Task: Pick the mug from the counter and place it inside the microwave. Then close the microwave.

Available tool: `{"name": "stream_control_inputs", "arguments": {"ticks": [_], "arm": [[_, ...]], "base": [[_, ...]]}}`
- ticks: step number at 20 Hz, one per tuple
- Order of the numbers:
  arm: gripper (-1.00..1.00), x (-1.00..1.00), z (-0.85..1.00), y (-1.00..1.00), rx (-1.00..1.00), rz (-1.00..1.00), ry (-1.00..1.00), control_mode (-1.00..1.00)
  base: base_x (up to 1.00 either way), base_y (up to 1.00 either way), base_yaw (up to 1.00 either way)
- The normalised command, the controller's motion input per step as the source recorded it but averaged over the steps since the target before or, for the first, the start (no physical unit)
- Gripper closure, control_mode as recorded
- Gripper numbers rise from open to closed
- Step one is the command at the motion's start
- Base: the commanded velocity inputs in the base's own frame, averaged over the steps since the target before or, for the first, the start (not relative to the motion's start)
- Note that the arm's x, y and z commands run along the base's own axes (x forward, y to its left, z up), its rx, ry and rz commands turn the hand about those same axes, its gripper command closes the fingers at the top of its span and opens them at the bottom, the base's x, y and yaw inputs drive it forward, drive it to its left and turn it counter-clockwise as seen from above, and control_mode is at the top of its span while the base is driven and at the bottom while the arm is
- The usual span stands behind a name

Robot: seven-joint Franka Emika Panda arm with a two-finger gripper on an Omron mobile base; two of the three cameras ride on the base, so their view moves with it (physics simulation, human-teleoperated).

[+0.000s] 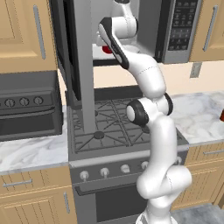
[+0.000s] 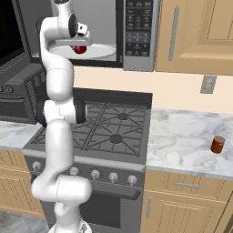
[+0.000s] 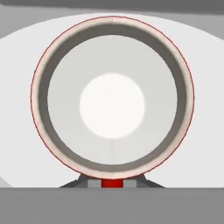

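Observation:
My arm reaches into the open microwave (image 2: 136,32), and the gripper (image 3: 112,183) is shut on the mug's handle. The hand view looks straight down into the red mug (image 3: 112,98) and its white inside. In the right base view the mug (image 2: 80,49) stands upright under the hand, over the middle of the white round plate (image 2: 102,52). I cannot tell whether it touches the plate. In the left base view a bit of the mug (image 1: 107,49) peeks out behind the forearm. The microwave door (image 1: 81,65) hangs wide open to the left.
Below the microwave is a black gas stove (image 2: 113,127). A dark countertop oven (image 1: 26,109) stands on the left. The marble counter (image 2: 182,141) on the right carries a small red-brown can (image 2: 218,144). Wooden cabinets flank the microwave.

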Motion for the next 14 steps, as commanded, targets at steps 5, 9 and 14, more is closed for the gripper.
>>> {"name": "stream_control_inputs", "arguments": {"ticks": [5,9,14], "arm": [[1.0,0.0,-0.19,0.0,0.0,0.0,0.02,-1.0],[1.0,0.0,0.0,0.0,0.0,0.0,0.0,-1.0],[-1.0,0.0,0.0,0.0,0.0,0.0,0.0,-1.0]], "base": [[0.0,0.0,0.0],[0.0,0.0,0.0],[0.0,0.0,0.0]]}}
